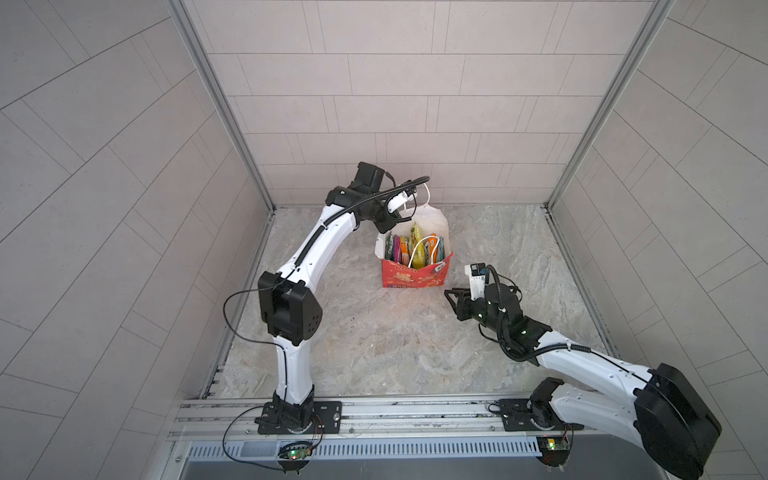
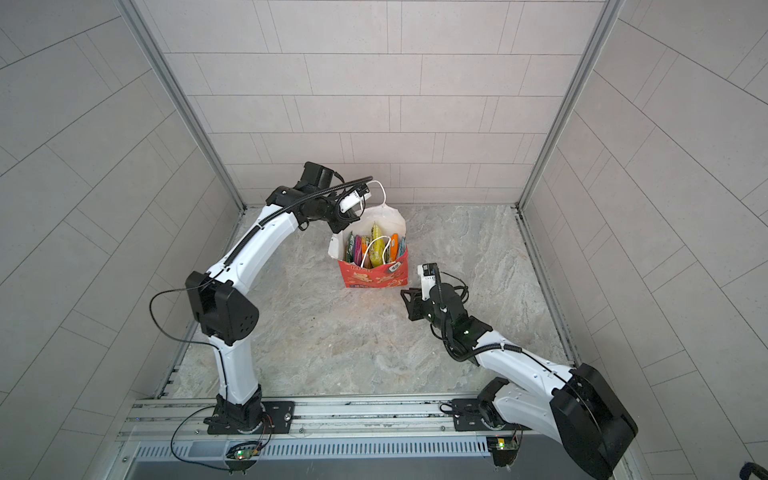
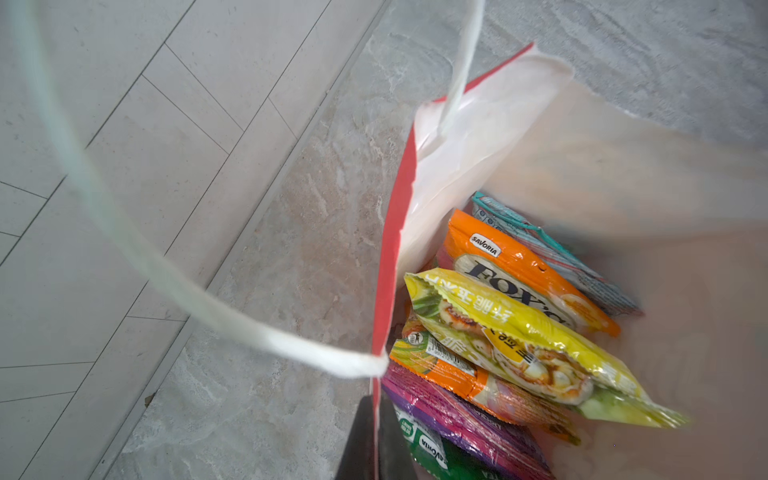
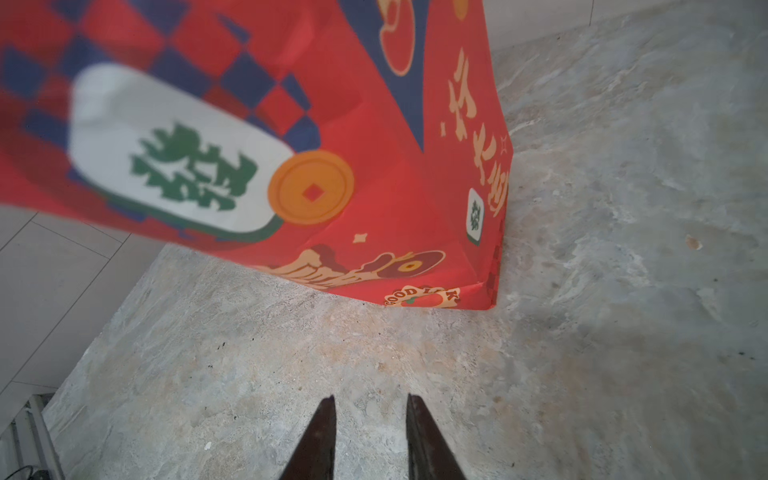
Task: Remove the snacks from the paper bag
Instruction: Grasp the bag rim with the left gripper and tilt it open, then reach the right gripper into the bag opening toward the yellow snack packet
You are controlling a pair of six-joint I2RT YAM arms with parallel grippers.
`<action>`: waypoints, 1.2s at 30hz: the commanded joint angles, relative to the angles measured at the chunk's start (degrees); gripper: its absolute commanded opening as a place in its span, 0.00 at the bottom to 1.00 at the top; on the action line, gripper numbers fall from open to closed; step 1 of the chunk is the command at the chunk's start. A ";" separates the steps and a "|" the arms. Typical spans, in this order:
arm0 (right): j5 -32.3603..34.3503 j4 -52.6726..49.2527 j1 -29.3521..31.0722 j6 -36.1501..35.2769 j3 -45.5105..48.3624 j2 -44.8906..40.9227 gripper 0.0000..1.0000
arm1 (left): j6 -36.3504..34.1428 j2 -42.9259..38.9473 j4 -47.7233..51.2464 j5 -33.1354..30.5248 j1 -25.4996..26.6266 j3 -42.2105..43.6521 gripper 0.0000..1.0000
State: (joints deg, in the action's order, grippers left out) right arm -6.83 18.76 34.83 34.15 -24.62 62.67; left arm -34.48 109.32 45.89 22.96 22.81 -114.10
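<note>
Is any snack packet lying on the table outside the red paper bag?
No: in both top views all the packets stand inside the paper bag, with none on the table around it.

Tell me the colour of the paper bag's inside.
White; the paper bag shows its inside best in the left wrist view.

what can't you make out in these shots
Snacks: lower halves hidden by the walls of the paper bag in both top views.
Green packet: cut off by the left wrist view's edge.
Left hand: only fingertips show at that edge.
Bag's top: beyond the right wrist view's edge, near wall blurred.
</note>
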 commanded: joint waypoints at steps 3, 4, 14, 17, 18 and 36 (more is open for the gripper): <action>1.72 5.56 2.06 7.31 2.07 3.21 0.26 | -3.02 -10.95 -10.90 3.53 2.23 13.17 0.00; 1.82 5.87 2.41 7.81 2.45 3.63 0.26 | -3.43 -12.43 -12.26 2.95 2.86 15.88 0.00; 3.72 1.52 3.32 5.68 7.00 -3.29 0.25 | 1.45 -22.76 -23.34 -0.05 6.69 32.88 0.00; 7.37 -6.80 3.27 0.00 6.66 -13.68 0.25 | 1.96 -24.66 -27.13 -0.37 7.07 36.78 0.00; 9.00 -11.46 3.10 -1.76 5.59 -17.23 0.26 | 2.03 -24.91 -27.37 -0.24 7.10 37.01 0.00; 5.43 -36.75 5.58 -12.76 -35.55 -1.57 0.26 | 5.16 -32.22 -27.25 3.33 7.40 42.42 0.00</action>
State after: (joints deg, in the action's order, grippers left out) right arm -2.55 -10.39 37.54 23.09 -58.00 59.55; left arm -31.07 79.50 21.08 23.94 29.71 -72.93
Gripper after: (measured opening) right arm 0.267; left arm 0.055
